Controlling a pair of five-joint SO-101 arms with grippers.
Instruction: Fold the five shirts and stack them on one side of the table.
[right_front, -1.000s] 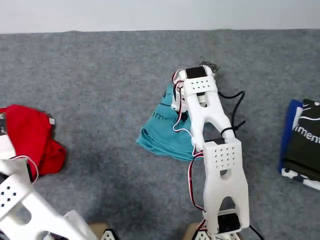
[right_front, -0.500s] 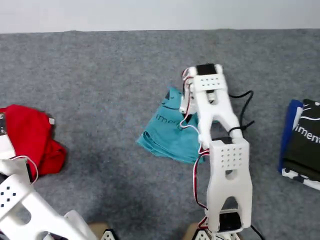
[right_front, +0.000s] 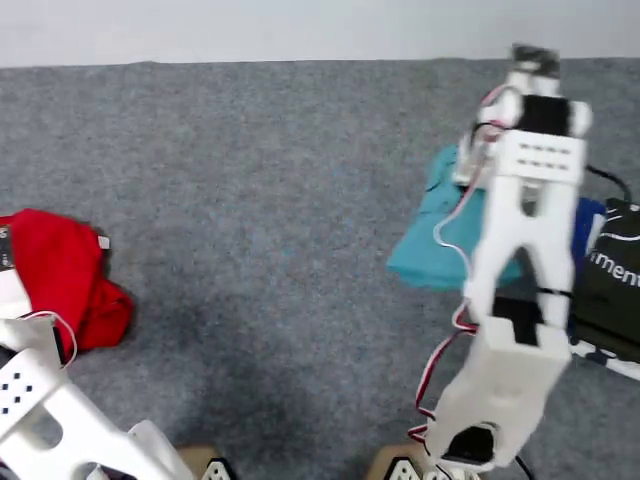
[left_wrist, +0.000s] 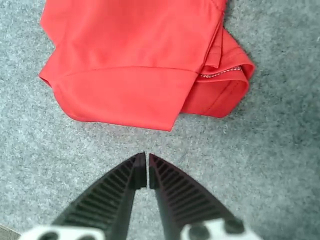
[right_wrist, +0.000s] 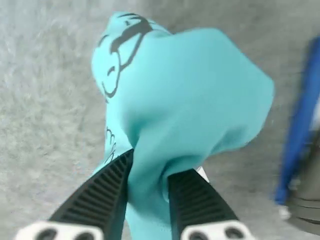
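Teal shirt (right_front: 432, 245) hangs pinched in my right gripper (right_wrist: 150, 167) just beside the folded stack (right_front: 612, 285) at the table's edge, apparently bound for its top, while my left gripper (left_wrist: 146, 164) rests closed and empty near the red shirt (left_wrist: 135, 60).

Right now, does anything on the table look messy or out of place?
Yes. The red shirt lies rumpled, its folds uneven and a corner sticking out. The teal shirt is bunched in the right gripper, near the folded stack.
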